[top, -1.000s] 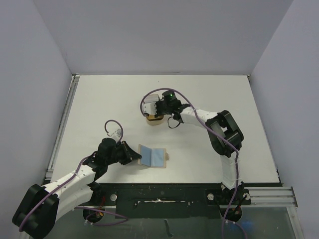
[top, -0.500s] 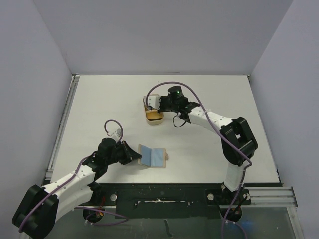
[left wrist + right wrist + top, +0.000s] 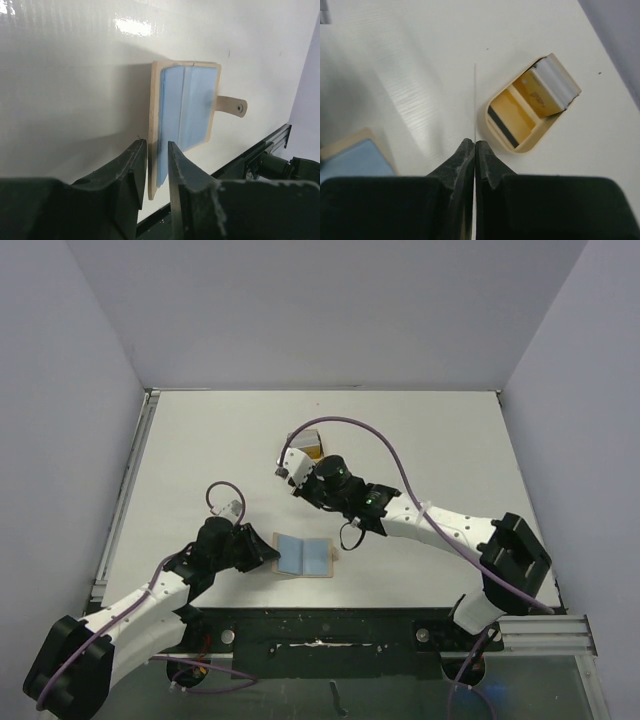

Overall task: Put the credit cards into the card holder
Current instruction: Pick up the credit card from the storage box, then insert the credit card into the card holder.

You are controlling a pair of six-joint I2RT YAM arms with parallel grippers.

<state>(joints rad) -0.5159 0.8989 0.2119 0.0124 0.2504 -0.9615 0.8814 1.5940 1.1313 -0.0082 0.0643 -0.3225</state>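
The tan card holder (image 3: 305,556) lies open on the table, blue lining up, its strap tab (image 3: 231,105) pointing right. My left gripper (image 3: 157,150) sits at its left edge, and that edge stands loosely in the narrow gap between the jaws. My right gripper (image 3: 475,145) is shut on a thin grey-white credit card (image 3: 291,462), which shows edge-on (image 3: 475,100) in the right wrist view. It hangs between the tray and the card holder (image 3: 355,155). More credit cards (image 3: 536,95) lie in the tray: gold ones, one with a dark stripe, and a grey-white one.
The tan rounded tray (image 3: 520,147) stands at mid-table behind the right gripper, partly hidden in the top view (image 3: 312,443). The right arm's purple cable loops above it. A black rail runs along the near table edge (image 3: 400,625).
The right arm has lifted a card from the tray and swung it nearer and leftward toward the card holder. The left jaws have parted slightly at the holder's edge.
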